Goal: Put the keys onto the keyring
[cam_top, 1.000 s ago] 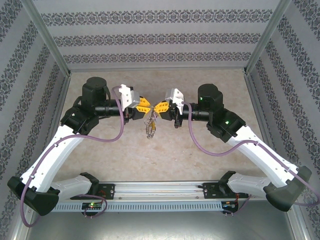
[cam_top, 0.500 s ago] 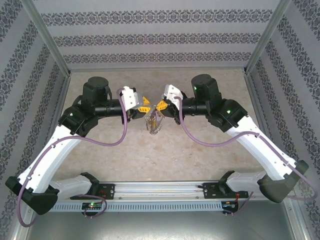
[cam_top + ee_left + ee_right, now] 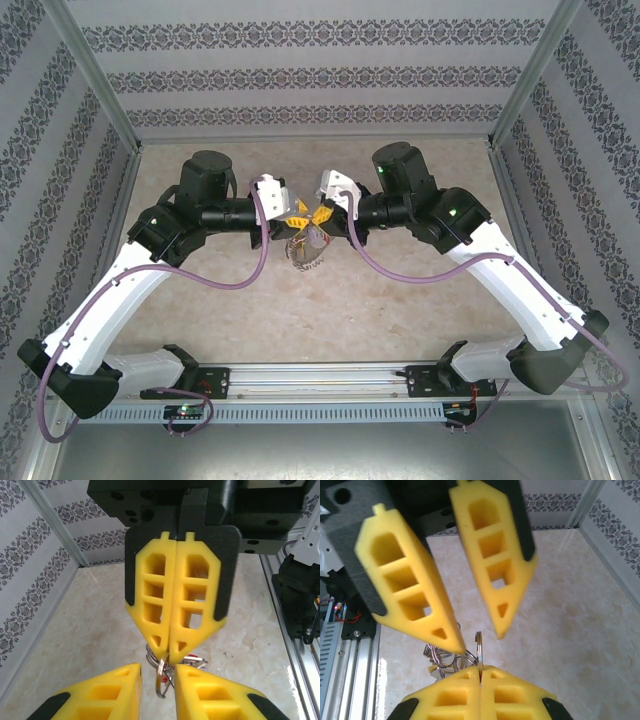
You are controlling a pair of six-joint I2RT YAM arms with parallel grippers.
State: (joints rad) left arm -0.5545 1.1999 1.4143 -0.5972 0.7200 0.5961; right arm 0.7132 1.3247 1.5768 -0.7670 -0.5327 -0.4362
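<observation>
Where the arms meet: over the far middle of the pale stone-patterned table [image 3: 300,320], both arms reaching inward so that the two grippers stand tip to tip.
Right gripper [image 3: 318,214]: jaws pressed fully together. Its own wrist camera shows its two yellow fingers [image 3: 445,697] meeting flat, with the thin wire of the ring pinched in the seam between them. Seen from the left wrist, the right gripper [image 3: 170,652] is a closed yellow wedge whose tips nip the ring.
Left gripper [image 3: 297,214]: jaws parted by a narrow gap, holding nothing firmly that can be seen. In the right wrist view the left gripper [image 3: 479,639] has one fingertip on either side of the ring; the view is too tight to tell whether either fingertip touches the wire.
Keyring [image 3: 478,647]: lifted clear of the table and seen edge-on and upright. Its upper arc rises out of the right gripper's closed fingers and stands in the gap between the left gripper's fingers. From the left wrist the keyring [image 3: 160,680] shows as a thin grey loop between that gripper's own fingertips. From above it hangs just below the two grippers.
Keys [image 3: 440,657]: a small silvery cluster on the ring, bunched to one side, just beside the right gripper's fingers.
</observation>
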